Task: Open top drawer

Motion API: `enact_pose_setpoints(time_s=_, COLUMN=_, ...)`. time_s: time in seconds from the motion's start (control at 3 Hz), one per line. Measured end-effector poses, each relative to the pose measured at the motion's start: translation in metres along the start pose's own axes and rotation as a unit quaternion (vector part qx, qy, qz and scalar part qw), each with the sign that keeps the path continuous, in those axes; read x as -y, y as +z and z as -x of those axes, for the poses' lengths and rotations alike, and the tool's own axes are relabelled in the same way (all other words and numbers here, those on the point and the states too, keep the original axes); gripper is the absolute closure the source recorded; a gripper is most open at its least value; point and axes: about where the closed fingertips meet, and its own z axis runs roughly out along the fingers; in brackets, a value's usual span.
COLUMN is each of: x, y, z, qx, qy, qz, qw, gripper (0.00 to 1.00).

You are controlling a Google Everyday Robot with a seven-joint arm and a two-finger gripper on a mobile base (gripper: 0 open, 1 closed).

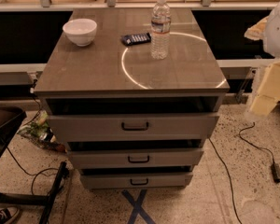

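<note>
The top drawer point(84, 125) is the widest grey front of three in a grey cabinet, with a small dark loop handle point(135, 126) at its centre. It stands pulled out a little, with a dark gap between its front and the cabinet top. The inside is in shadow. My gripper point(269, 90) shows as pale yellowish parts under the white arm point(277, 27) at the right edge of the view. It is to the right of the cabinet, above the floor, apart from the drawer and its handle.
The two lower drawers point(138, 158) point(139, 181) also stand slightly out. On the cabinet top point(84, 73) are a white bowl point(80, 31), a water bottle point(160, 28) and a dark flat packet point(136, 38). Cables point(252, 143) lie on the floor, a black stand point(18, 197) at left, blue tape cross point(137, 208) in front.
</note>
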Motion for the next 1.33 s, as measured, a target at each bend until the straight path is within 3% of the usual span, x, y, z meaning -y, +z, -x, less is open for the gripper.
enact_pose_setpoints(time_s=0.67, x=-0.009, y=0.013, z=0.002, qx=-0.017, qy=-0.003, qz=-0.003, qw=0.9999, gripper=0.00)
enact_pose_setpoints(time_s=1.33, x=-0.062, y=0.100, z=0.018, qx=-0.057, qy=0.004, qz=-0.013, qw=0.9983, gripper=0.00)
